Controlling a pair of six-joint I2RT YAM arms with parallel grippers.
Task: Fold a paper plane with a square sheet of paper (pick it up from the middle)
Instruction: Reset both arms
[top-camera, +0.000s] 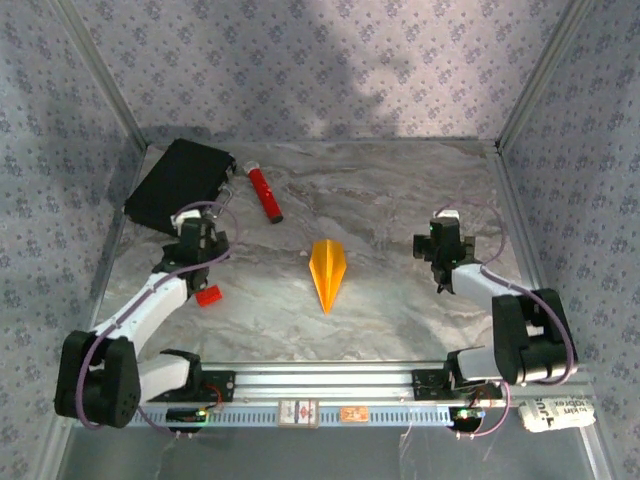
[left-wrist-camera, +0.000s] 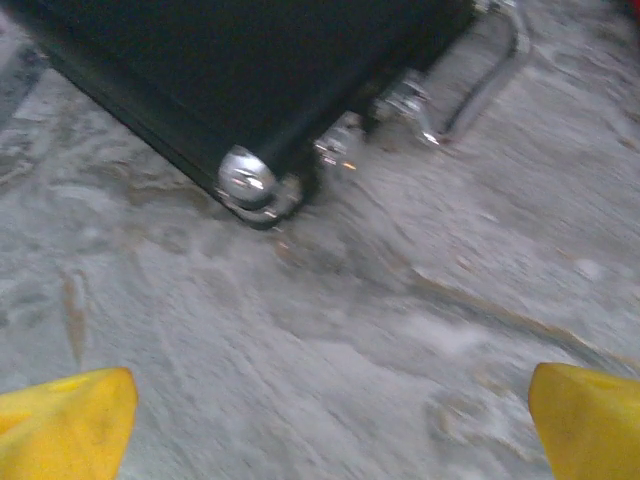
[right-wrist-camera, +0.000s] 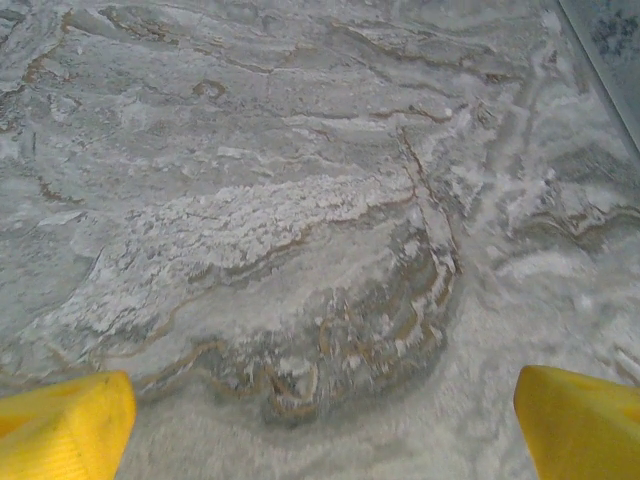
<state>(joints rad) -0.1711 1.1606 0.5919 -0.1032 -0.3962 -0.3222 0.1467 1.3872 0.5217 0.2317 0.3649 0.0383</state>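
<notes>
From here the folding looks finished to me: the paper plane (top-camera: 328, 272) lies alone mid-table, between the two arms and well apart from both. It is a slim orange-yellow dart with a centre crease, its long point toward the arm bases (how crisp the folds are, I can't judge). My left gripper (left-wrist-camera: 330, 425) hangs near the black case (left-wrist-camera: 230, 80), jaws wide apart and empty. The right gripper (right-wrist-camera: 325, 425) is likewise spread over the bare table (right-wrist-camera: 300, 200).
</notes>
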